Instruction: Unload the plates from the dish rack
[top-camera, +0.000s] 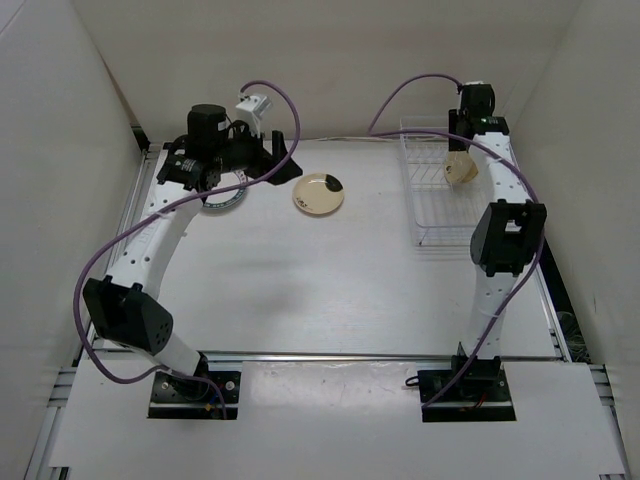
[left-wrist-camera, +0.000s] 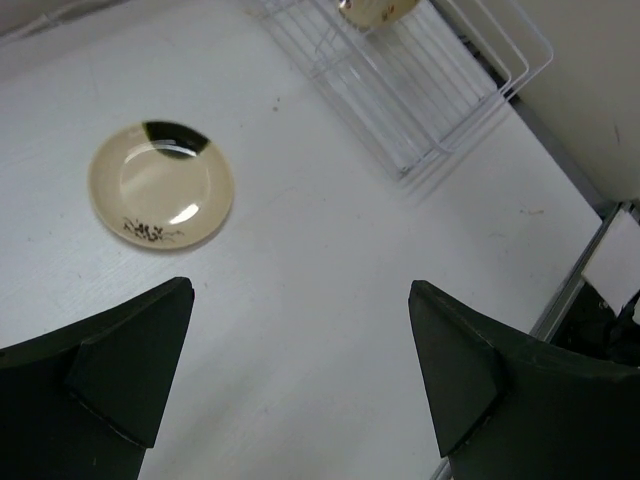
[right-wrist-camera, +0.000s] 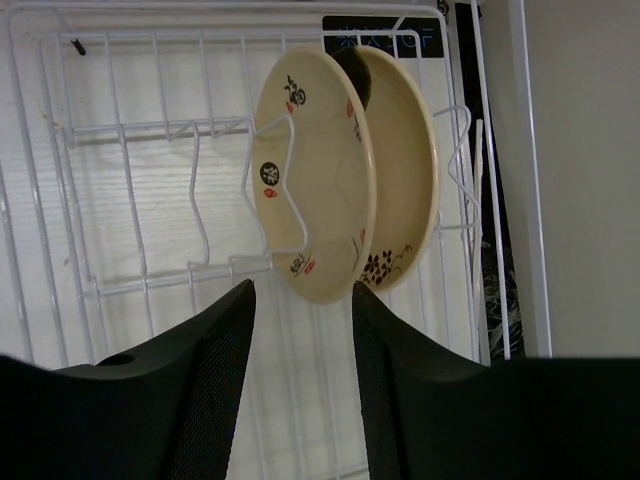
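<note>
White wire makes up the dish rack (top-camera: 440, 215), which sits at the far right of the surface (top-camera: 330, 290). Two cream plates stand on edge in it, close together. The nearer plate (right-wrist-camera: 320, 190) has red and black marks, and the second plate (right-wrist-camera: 410, 170) just behind it has a dark sprig. The right claw (right-wrist-camera: 302, 300) is half closed, its fingers either side of the nearer plate's lower rim. I cannot tell if they are pinching it. Out in the middle a third plate (top-camera: 318, 193), cream with a dark patch, lies flat. A blue-green rimmed plate (top-camera: 228, 200) lies partly hidden under the left arm. The left claw (left-wrist-camera: 300, 300) hangs spread wide above the surface, holding nothing
</note>
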